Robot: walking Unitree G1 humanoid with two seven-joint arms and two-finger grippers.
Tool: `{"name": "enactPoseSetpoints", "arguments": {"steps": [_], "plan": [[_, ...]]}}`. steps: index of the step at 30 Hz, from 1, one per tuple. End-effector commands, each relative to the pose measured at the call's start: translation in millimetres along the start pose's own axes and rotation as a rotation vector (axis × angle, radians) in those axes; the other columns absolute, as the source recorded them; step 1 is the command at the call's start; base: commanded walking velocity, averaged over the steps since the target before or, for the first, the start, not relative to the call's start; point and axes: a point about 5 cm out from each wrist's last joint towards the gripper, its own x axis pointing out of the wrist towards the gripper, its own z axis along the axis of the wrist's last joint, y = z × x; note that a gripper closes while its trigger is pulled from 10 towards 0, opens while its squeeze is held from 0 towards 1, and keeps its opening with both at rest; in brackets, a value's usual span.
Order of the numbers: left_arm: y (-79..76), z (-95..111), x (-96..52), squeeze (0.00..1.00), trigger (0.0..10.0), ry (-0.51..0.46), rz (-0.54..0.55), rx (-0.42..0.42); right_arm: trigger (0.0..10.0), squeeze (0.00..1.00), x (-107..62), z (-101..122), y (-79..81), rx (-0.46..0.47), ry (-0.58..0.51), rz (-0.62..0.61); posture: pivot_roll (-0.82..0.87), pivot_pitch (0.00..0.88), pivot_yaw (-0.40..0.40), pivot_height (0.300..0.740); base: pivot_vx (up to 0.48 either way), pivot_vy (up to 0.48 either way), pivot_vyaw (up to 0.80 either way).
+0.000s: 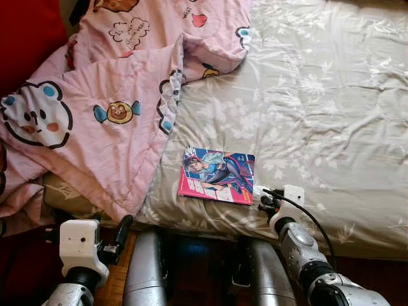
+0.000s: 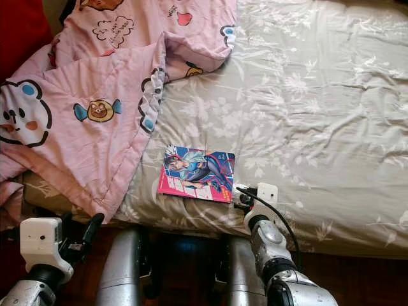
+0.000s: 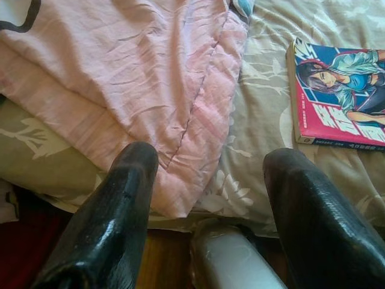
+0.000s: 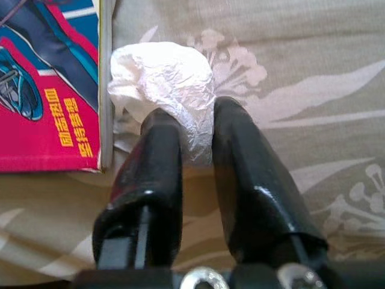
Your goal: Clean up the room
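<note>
In the left eye view, a bed (image 1: 319, 95) covered by a grey floral sheet spreads across the scene. A pink quilt (image 1: 102, 108) with cartoon bears is rumpled over its left part and hangs over the near edge. A comic (image 1: 217, 174) with a pink and blue cover lies flat on the sheet near the bed's front edge, just right of the quilt's corner. The right end effector (image 1: 263, 196) reaches to the bed edge just beside the comic's right side. The left end effector (image 1: 118, 234) is held higher, in front of the bed by the quilt's hem.

The right eye view gives the same layout: comic between quilt and right arm, red fabric (image 2: 22, 29) at the far left.

In the left wrist view, the left end effector's two fingers (image 3: 108, 229) stand wide apart with nothing between them, pointing at the quilt's hem and the sheet; the comic lies off to one side.

In the right wrist view, the right end effector's fingers (image 4: 252, 186) are drawn close together, pinching a crumpled white wad (image 4: 162, 78), tissue or thin plastic, which rests on the sheet touching the comic's edge.
</note>
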Motion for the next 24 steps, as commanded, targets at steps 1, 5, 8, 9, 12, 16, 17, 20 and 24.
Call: {"name": "enactPoseSetpoints", "arguments": {"steps": [1, 5, 8, 9, 12, 16, 17, 20, 24], "plan": [[0.3, -5.4, -3.5, 0.0, 10.0, 0.026, 0.007, 0.006, 0.0, 0.0, -5.6, -15.5, -8.0, 0.005, 0.05, -0.02, 0.2, 0.422, -0.058, 0.614, 0.0, 0.0, 0.0], [3.0, -1.7, 0.5, 0.0, 10.0, 0.007, 0.02, 0.016, 0.0, 0.0, -5.3, -14.0, -8.3, -0.008, 0.047, -0.008, 0.21, 0.408, -0.058, 0.614, 0.0, 0.0, 0.0], [6.0, -1.0, 3.6, 0.0, 10.0, 0.002, 0.027, 0.02, 0.0, 0.0, -5.3, -12.1, -10.4, -0.009, 0.041, -0.011, 0.21, 0.4, -0.058, 0.614, 0.0, 0.0, 0.0], [7.5, -1.2, 4.5, 0.0, 10.0, -0.001, 0.035, 0.021, 0.0, 0.0, -5.2, -10.3, -12.3, -0.008, 0.035, -0.018, 0.21, 0.391, -0.058, 0.614, 0.0, 0.0, 0.0], [11.1, -1.7, 8.1, 0.0, 10.0, -0.014, 0.063, 0.038, 0.0, 0.0, -5.0, -8.1, -13.8, -0.005, 0.026, -0.022, 0.2, 0.368, -0.06, 0.614, 0.0, 0.0, 0.0], [24.1, -6.1, 16.9, 0.0, 10.0, -0.028, 0.138, 0.006, 0.0, 0.0, -5.8, -6.5, -16.1, 0.003, 0.004, -0.019, 0.2, 0.316, -0.072, 0.614, 0.0, 0.0, 0.0], [32.5, -8.1, 19.5, 0.0, 10.0, -0.035, 0.182, 0.0, 0.0, 0.0, -6.7, -6.9, -17.4, 0.006, -0.007, -0.015, 0.2, 0.289, -0.076, 0.614, 0.0, 0.0, 0.0], [46.7, -12.3, 23.5, 0.0, 10.0, -0.033, 0.251, 0.02, 0.0, 0.0, -8.8, -8.1, -20.3, -0.002, -0.023, -0.01, 0.19, 0.25, -0.081, 0.614, 0.0, 0.0, 0.0], [58.6, -37.7, 29.2, 0.0, 10.0, 0.049, 0.247, 0.005, 0.0, 0.0, -15.7, -11.5, -33.8, 0.036, -0.068, -0.04, 0.19, 0.182, -0.088, 0.614, 0.0, 0.0, 0.0]]}}
